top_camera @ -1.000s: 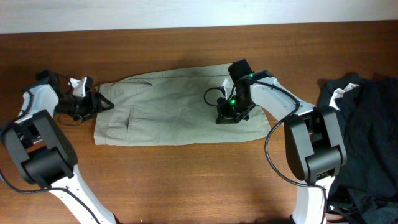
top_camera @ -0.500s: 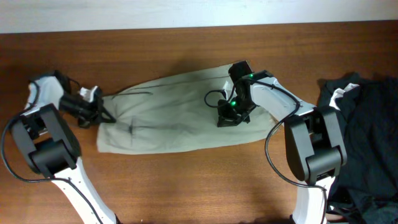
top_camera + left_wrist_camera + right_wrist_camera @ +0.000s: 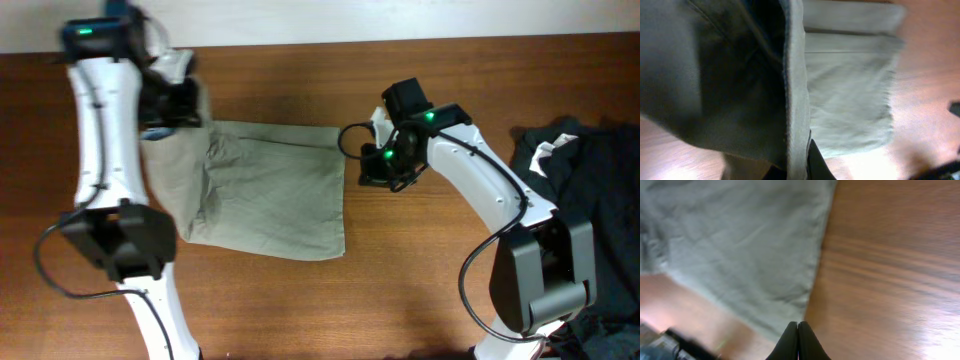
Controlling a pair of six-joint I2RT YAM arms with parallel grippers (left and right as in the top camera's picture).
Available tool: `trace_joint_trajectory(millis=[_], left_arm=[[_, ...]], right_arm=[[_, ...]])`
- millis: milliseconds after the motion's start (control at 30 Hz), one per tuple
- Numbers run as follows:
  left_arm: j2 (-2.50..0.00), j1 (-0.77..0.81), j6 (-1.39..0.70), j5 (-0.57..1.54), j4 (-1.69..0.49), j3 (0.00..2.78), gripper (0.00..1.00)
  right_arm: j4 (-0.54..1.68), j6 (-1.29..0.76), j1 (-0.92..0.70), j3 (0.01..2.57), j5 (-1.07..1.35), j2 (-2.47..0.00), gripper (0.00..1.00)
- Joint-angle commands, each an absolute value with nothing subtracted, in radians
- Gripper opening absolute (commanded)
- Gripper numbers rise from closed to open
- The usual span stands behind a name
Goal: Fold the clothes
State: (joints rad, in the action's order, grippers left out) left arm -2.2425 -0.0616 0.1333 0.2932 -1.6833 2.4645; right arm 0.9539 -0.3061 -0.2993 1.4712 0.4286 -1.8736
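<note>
L claw [image 3: 183,103]: clamped tight on the shorts [image 3: 280,195], pinching the cloth at their left end. L wrist cam: a fold of khaki runs straight down into my fingers [image 3: 816,162]. Cloth hangs right in front of the lens, and the part on the left is in deep shade. L arm is up high near the back-left of the table [image 3: 420,290], so that end of the shorts is off the wood and drapes down from the grip.

R claw [image 3: 798,330]: fully closed, both fingers [image 3: 790,342] pressed flat together, nothing between them, i.e. empty. It is raised over bare wood just beside the shorts' right edge. Tips point at the near hem corner. Can't tell from R wrist cam whether they touch the cloth; overhead shows the claw body clear of it.

Shorts overall: the rest lies flat on the table, mid-left, between the two arms. Approx rectangular outline, right edge straight, wrinkles bunched toward the raised end, thin dark seam line near the back edge.

Farthest out: dark clothes heap [image 3: 595,200] at the right edge of the table, white label [image 3: 545,155] showing on its left side. Well apart from the shorts and from R claw.
</note>
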Motion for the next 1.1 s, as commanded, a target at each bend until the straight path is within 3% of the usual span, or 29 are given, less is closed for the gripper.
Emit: trace_joint_trajectory(millis=[0,100,267,433,600,800,967,1067], left_arm=[[-2.226,0.109,0.058,0.303,-1.685,2.454,0.00],[-2.226,0.240,-0.010,0.180,-1.684,2.432,0.01],[-2.226,0.346,-0.080,0.175,-1.563,2.288,0.00],[-2.223,0.357,-0.083,0.202,-1.545,2.245,0.00],[-2.221,0.365,-0.083,0.416,-1.539,2.246,0.00],[-2.221,0.448,-0.086,0.419,-1.519,2.246,0.01],[-2.221,0.442,-0.087,0.273,-1.546,2.246,0.00],[-2.221,0.434,-0.087,0.277,-1.544,2.246,0.01]], right_arm=[[0.954,-0.304,-0.252,1.473,0.209,-1.860,0.04],[0.963,-0.297,-0.232,1.473,0.186,-1.899,0.04],[0.965,-0.307,-0.228,1.473,0.174,-2.027,0.04],[0.949,-0.322,-0.213,1.473,0.153,-2.181,0.04],[0.949,-0.300,-0.208,1.473,0.169,-2.200,0.04],[0.953,-0.293,-0.208,1.473,0.172,-2.200,0.04],[1.000,-0.250,-0.144,1.504,0.170,-2.166,0.04],[0.989,-0.179,-0.060,1.563,0.352,-2.101,0.04]])
